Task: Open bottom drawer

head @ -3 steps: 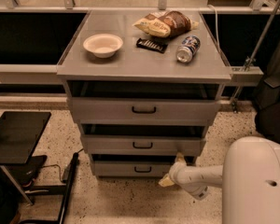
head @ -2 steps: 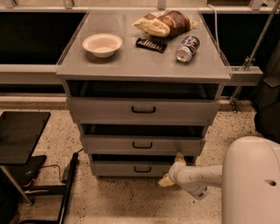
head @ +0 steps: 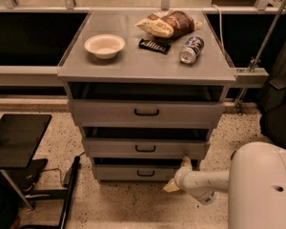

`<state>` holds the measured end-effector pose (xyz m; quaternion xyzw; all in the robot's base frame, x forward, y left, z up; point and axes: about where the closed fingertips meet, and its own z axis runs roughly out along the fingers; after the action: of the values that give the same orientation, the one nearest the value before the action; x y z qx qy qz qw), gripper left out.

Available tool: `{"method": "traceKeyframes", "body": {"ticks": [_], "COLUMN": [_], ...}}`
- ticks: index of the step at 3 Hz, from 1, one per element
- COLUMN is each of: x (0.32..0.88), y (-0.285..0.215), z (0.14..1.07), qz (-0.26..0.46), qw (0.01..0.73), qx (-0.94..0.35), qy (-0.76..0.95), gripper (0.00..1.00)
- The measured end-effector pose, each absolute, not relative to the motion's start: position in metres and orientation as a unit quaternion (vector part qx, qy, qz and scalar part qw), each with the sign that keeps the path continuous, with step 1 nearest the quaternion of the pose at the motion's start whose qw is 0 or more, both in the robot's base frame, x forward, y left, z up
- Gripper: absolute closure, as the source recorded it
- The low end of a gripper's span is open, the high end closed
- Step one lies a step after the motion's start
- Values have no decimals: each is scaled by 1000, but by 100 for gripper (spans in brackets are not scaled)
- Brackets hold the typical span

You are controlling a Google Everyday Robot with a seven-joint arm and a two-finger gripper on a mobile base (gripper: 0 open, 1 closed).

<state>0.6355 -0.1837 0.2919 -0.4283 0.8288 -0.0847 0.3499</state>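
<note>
Bottom drawer (head: 119, 173); gripper (head: 179, 174) at right end

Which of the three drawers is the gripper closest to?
The bottom drawer, the lowest, narrowest front: the gripper sits by its right end, below the middle drawer and top drawer.

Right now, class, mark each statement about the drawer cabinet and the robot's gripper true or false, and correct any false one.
1. The gripper is low, by the right end of the bottom drawer, off its handle. True.
2. The can stands upright. False: it lies on its side.
3. The bowl sits on the left part of the cabinet top. True.
4. The cabinet shows four drawer fronts. False: it shows three.
</note>
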Motion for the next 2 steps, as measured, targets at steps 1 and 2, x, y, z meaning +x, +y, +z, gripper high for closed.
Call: {"method": "traceKeyframes", "body": {"ticks": [1, 2], "x": [627, 603], "y": [-189, -206], "z": [268, 209], "qz": [-49, 20], "qw": [350, 357], "qx": [-419, -382], "qy": [836, 852], "gripper": [0, 0]}}
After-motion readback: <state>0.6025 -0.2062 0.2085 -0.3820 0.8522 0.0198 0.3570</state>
